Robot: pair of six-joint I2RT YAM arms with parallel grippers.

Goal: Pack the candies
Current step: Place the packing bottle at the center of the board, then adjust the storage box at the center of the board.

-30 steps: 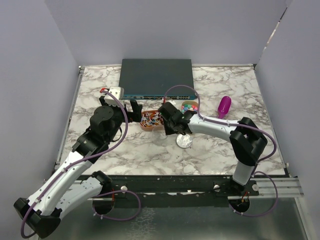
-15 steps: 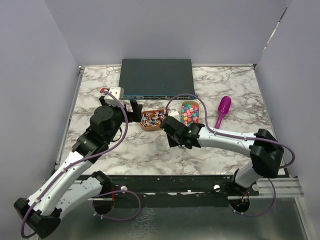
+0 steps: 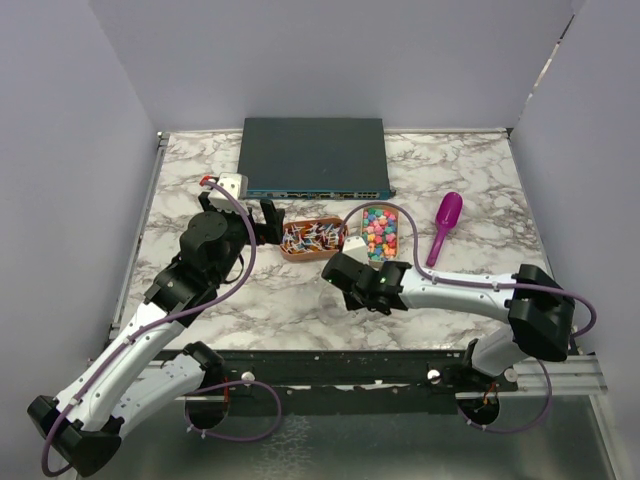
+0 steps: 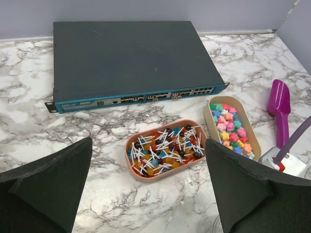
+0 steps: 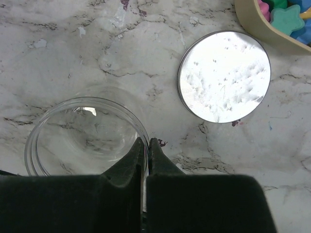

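The candies [image 4: 232, 127] are small star-shaped sweets in pink, green, yellow, orange and blue. They fill a beige oval tray [image 4: 210, 112] standing on the marble worktop [image 4: 29, 92], just in front of the right end of a dark network switch [image 4: 131, 60]. Just left of that tray, close to it but apart, a brown oval tray [image 4: 133, 171] holds a heap of small lollipops [image 4: 166, 148] with white sticks. To the right of the candies a purple scoop [image 4: 280, 102] lies on the worktop with its bowl towards the back wall.

Nearer the arms than the candy tray, a round silver lid [image 5: 224, 76] lies flat, just beside the beige tray's corner in the right wrist view. Next to the lid, and apart from it, a clear glass jar [image 5: 85, 138] stands upright with nothing in it. The right fingers [image 5: 140, 150] are clenched on the jar's rim, one inside the glass and one outside, with the wall pinched between them. From above, the right arm stretches leftwards across the worktop in front of both trays and covers the lid.

The left fingers [image 3: 268, 212] are released and spread wide, gripping nothing. They sit just left of the lollipop tray, and in the left wrist view they frame that tray between them
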